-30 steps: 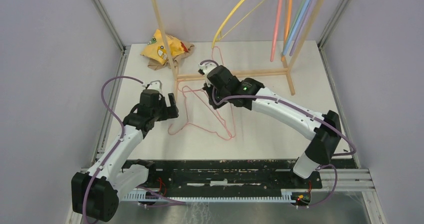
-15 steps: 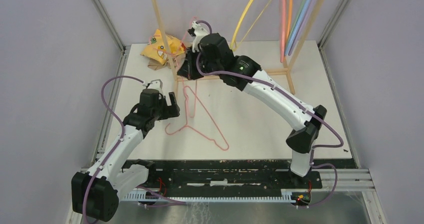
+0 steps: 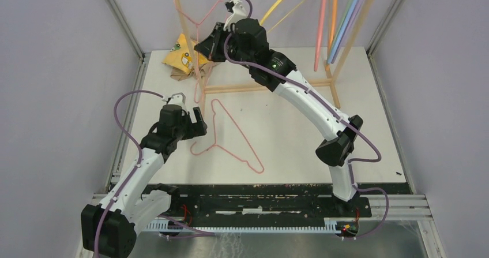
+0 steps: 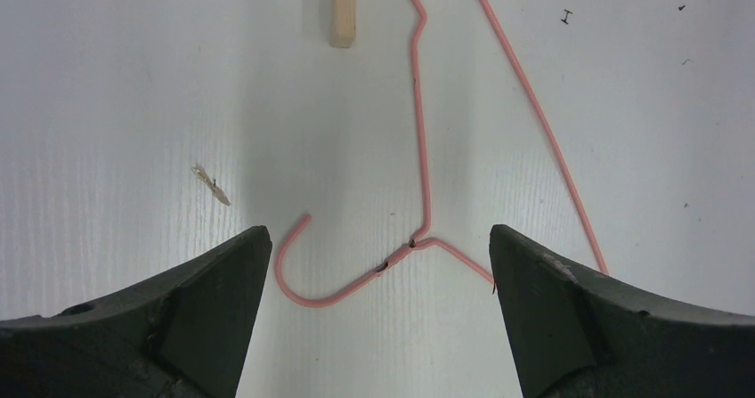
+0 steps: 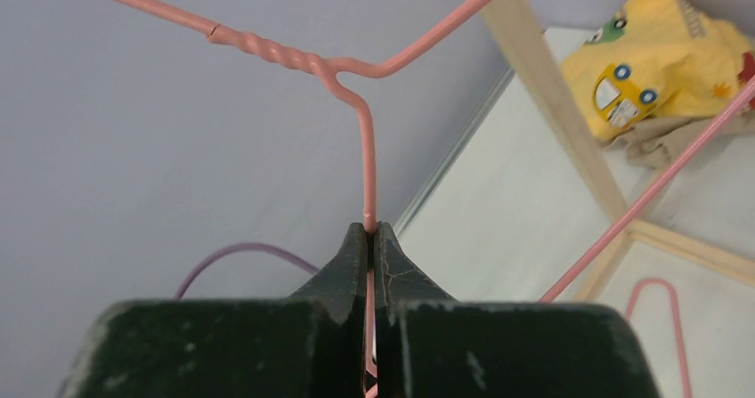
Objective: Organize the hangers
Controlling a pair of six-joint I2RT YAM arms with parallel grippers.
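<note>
Hangers sit in three places: several coloured ones (image 3: 331, 21) hang on the wooden rack (image 3: 271, 85) at the far right. A flat pink hanger (image 4: 424, 149) lies on the table (image 3: 300, 137) below our left gripper (image 4: 376, 238), which is spread wide and empty. A raised pink hanger (image 5: 368, 149) is pinched on its wire, close to the twisted neck, by our right gripper (image 5: 372, 231). We should probably carry it rightward clear of the slanted post, keep the hook level, and let go only once it catches the rail, which we cannot see.
</note>
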